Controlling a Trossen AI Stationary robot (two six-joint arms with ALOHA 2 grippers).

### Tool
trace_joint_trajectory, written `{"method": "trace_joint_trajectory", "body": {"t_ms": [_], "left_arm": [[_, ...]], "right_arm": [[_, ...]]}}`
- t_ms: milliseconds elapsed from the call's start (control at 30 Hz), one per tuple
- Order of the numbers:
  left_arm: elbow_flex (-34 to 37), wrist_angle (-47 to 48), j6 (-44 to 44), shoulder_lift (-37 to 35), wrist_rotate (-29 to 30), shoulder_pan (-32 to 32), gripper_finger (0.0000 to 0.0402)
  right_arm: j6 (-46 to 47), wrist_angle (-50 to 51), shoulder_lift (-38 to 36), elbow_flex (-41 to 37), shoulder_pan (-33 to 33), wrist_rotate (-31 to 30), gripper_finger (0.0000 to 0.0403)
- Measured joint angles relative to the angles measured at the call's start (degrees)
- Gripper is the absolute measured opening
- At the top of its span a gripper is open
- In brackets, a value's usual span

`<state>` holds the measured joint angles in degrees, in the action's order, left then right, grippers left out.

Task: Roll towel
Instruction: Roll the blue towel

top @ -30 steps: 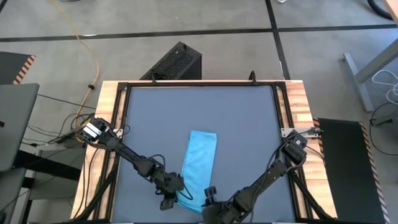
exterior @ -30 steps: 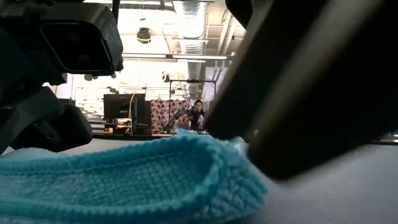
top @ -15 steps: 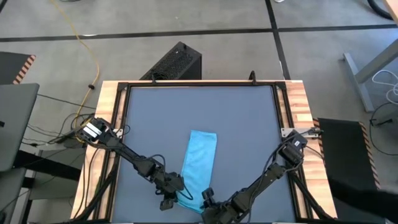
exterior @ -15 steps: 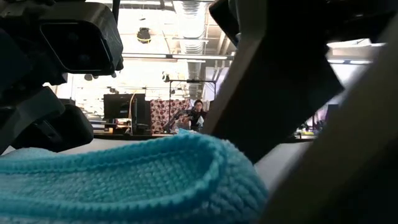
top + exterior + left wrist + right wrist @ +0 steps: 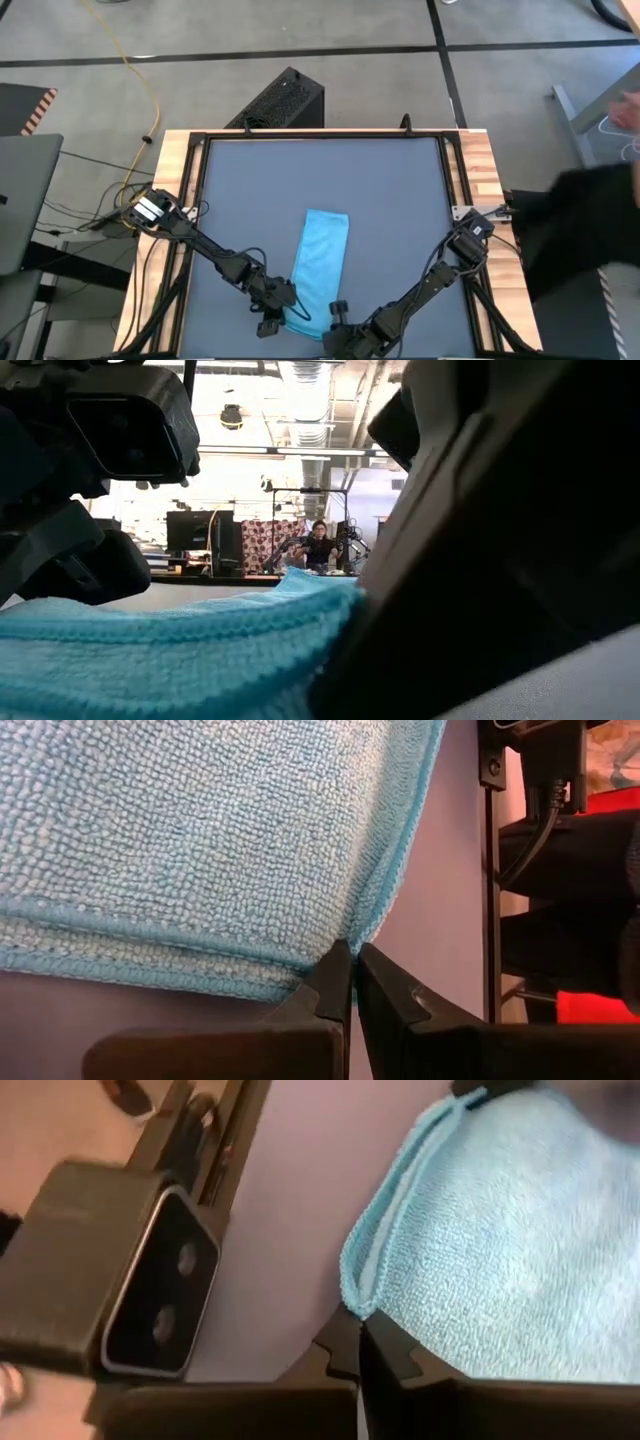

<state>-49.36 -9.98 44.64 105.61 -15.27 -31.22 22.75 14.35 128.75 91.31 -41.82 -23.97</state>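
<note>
The light blue towel (image 5: 322, 262) lies as a long narrow folded strip on the dark grey table (image 5: 400, 200), running from the middle toward the near edge. My left gripper (image 5: 284, 311) is shut at the strip's near left corner, and my right gripper (image 5: 335, 312) is shut at its near right corner. Both slant down from the near side. In the low view the towel (image 5: 150, 655) bulges between the two dark grippers. My left gripper pinches the towel's near left corner (image 5: 352, 935) between its two fingers, slanting down from the near left. Two hemmed edges show beside the fingers, so the cloth is folded there. The towel lies flat on the table. My right gripper pinches the towel's near right corner (image 5: 356, 1302) between its two fingers, slanting down from the near right. A doubled hem edge runs away from the fingers. The rest of the towel rests on the table.
Wooden rails (image 5: 470, 160) frame the table. A black box (image 5: 285, 100) stands beyond the far edge, and a laptop (image 5: 25, 200) sits off the left side. A person's dark sleeve (image 5: 590, 230) reaches in at the right. Bare tabletop lies beyond the towel's far end.
My right gripper has sunk a little onto the towel's near right corner and shut on it; its fingers stood apart half a second ago. A person's arm has come into view at the right.
</note>
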Motion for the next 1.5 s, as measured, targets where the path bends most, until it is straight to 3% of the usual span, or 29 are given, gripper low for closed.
{"method": "trace_joint_trajectory", "body": {"t_ms": [233,633,867,1067,1500], "left_arm": [[0.02,0.33,0.91,0.02,-3.60,0.00,0.0000],[0.02,-0.38,6.08,0.04,-1.74,-1.67,0.0000],[0.02,-0.52,8.43,0.06,-1.22,-1.73,0.0000],[0.09,-1.10,3.01,-1.41,0.53,-1.77,0.0000],[0.11,14.66,-5.64,-12.36,1.98,-4.17,0.0001]], "right_arm": [[14.07,0.20,0.00,0.00,-0.25,-0.21,0.0023],[36.73,2.33,-0.03,-0.68,-2.58,-0.41,0.0013],[37.94,2.63,-0.20,-0.68,-1.83,2.48,0.0013],[39.10,2.71,-0.22,-0.70,-1.54,3.41,0.0013],[40.87,2.76,-0.18,-0.74,-1.75,3.00,0.0013]]}}
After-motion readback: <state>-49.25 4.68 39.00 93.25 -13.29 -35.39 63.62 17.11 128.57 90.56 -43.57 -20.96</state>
